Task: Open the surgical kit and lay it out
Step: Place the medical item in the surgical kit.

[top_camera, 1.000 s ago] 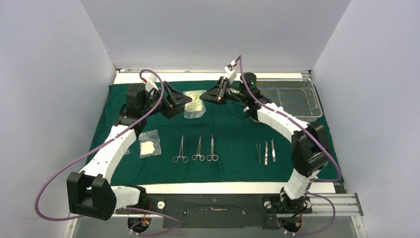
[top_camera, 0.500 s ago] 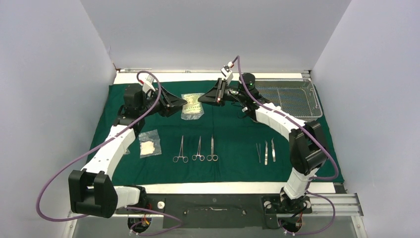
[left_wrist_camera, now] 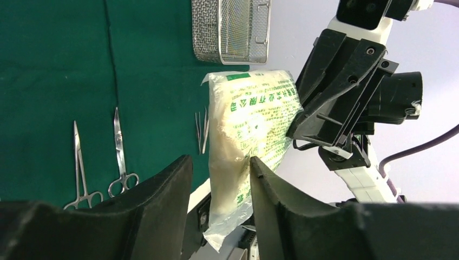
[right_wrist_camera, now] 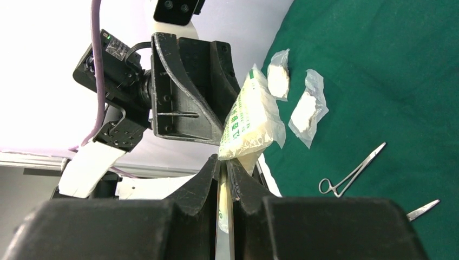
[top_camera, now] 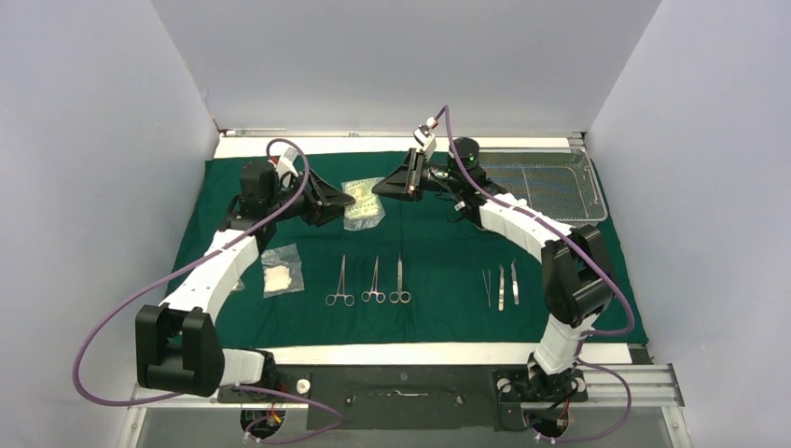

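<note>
A puffy clear gauze packet [top_camera: 362,203] with green print hangs above the dark green drape [top_camera: 438,252]. My right gripper [top_camera: 376,188] is shut on its right edge; in the right wrist view the jaws [right_wrist_camera: 224,160] pinch the plastic of the packet [right_wrist_camera: 250,122]. My left gripper [top_camera: 347,193] reaches in from the left. Its jaws [left_wrist_camera: 221,158] stand half apart around the packet [left_wrist_camera: 249,119]: one finger touches it and a gap shows on the other side. Three ring-handled forceps [top_camera: 373,285] and the tweezers [top_camera: 501,285] lie in rows on the drape.
The silver wire-mesh tray [top_camera: 546,187] sits at the back right on the drape. A small opened gauze packet [top_camera: 282,271] lies at the left, under my left forearm. White walls close in the left, right and back sides.
My left gripper's jaws have narrowed from wide apart to half apart around the packet. The right gripper has drawn the packet slightly toward the front and to the left.
</note>
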Available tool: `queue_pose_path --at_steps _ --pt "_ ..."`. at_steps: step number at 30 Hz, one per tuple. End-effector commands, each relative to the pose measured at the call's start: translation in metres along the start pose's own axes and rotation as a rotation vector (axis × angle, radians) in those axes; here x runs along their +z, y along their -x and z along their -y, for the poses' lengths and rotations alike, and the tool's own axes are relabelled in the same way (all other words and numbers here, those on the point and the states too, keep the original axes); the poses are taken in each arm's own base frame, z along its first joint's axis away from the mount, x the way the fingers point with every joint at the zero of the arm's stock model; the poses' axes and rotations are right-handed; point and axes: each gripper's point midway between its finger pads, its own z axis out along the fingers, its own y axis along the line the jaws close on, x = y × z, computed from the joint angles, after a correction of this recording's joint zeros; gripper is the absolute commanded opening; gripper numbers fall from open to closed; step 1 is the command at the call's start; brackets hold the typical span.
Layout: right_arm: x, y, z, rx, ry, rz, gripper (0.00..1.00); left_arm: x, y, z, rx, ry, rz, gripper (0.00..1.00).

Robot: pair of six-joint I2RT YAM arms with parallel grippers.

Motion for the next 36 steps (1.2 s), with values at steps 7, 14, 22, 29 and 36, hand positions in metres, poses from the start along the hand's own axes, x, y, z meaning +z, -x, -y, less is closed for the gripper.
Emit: queue_pose_path --at_steps 7,14,22,29,36 --pt "0.007 0.007 -0.004 -0.108 -0.005 -0.018 0.28 -0.008 0.018 0.012 0.075 -0.024 0.035 0.0" --pt "-0.004 0.024 0.032 -0.172 -0.234 0.027 0.72 -0.043 0.027 -0.045 0.141 0.255 0.078 0.0" --pt "-0.028 0.04 0.073 -0.076 -0.352 0.069 0.73 -0.117 0.024 -0.122 0.253 0.793 0.082 0.0" --pt "-0.047 0.052 0.096 -0.005 -0.393 0.098 0.71 -0.179 0.047 -0.158 0.243 1.18 0.173 0.0" --pt "-0.06 0.058 0.109 0.039 -0.412 0.107 0.7 -0.218 0.075 -0.188 0.294 1.532 0.214 0.0"
